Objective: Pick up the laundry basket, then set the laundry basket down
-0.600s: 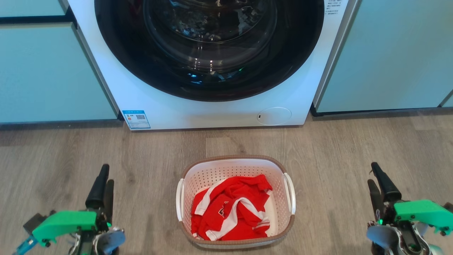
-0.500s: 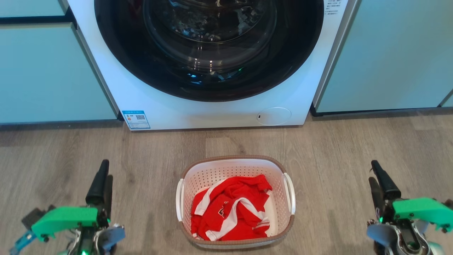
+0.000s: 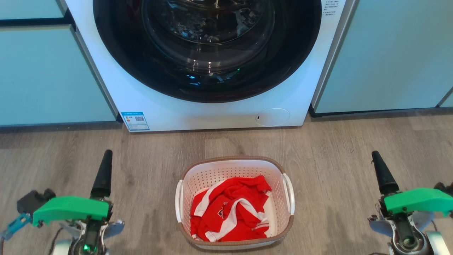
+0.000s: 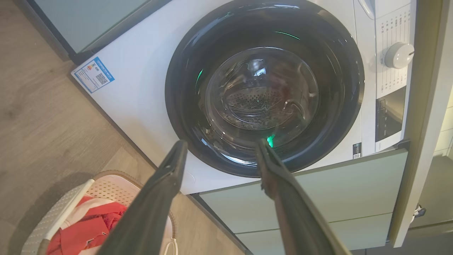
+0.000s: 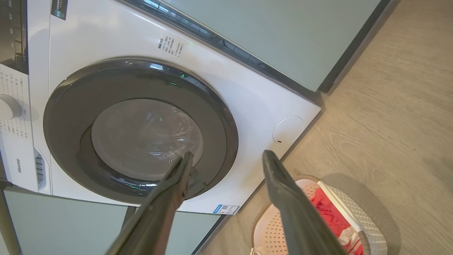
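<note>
Steering left pincer (image 4: 222,143) and right pincer (image 5: 227,154), both spread and empty, I should grip the handles (image 3: 291,193) of the laundry basket (image 3: 212,175) evenly, lifting level.

left gripper (image 3: 107,157) sits low at lower left in head view, fingers pointing up-frame, stacked edge-on so they read as one dark spike, tip leaning slightly inward. left wrist view: jaws spread wide, both fingers (image 4: 159,198) straight. right gripper (image 3: 376,157) mirrors it at lower right, also edge-on, tip leaning inward. right wrist view: its fingers (image 5: 283,198) wide apart too. green left wrist cover (image 3: 70,209) and green right wrist cover (image 3: 417,201) both roughly level. arms well apart, pose near symmetric
</note>
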Controlling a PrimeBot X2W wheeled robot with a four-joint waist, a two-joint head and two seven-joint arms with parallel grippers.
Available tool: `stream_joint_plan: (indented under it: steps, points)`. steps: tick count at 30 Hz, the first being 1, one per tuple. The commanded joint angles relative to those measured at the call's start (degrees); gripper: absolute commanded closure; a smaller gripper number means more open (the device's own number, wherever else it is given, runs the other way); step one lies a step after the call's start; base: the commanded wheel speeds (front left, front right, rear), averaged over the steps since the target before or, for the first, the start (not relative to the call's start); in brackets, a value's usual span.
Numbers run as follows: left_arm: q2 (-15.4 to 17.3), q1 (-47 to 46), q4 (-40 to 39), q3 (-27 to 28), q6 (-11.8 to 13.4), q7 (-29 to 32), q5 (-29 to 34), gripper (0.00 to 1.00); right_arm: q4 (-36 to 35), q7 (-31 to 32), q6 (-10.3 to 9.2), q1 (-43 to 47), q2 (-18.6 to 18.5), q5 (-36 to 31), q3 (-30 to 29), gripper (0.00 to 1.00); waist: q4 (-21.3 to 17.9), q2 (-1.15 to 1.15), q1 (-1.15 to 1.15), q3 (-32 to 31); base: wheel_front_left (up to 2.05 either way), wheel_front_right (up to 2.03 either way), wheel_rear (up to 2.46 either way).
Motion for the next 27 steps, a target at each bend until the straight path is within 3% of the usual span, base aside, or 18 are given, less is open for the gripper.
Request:
stream_joint_plan:
  steps: [1, 27]
  points:
    - [1.8, -3.9, -2.6, 0.0, 0.5, -0.7, 2.8, 0.00, -2.7, -1.0, -0.03, -3.8, -1.2, -2.9, 0.7, 0.00, 0.0, 0.00, 0.00, 0.0, 0.00, 0.00, 0.00]
    - [6.3, -4.4, -5.8, -7.0, 6.1, -4.6, 28.9, 0.00, -3.5, -5.4, -0.05, -4.6, -2.6, -29.3, 5.5, 0.00, -0.8, 0.00, 0.00, -0.1, 0.00, 0.00, 0.00]
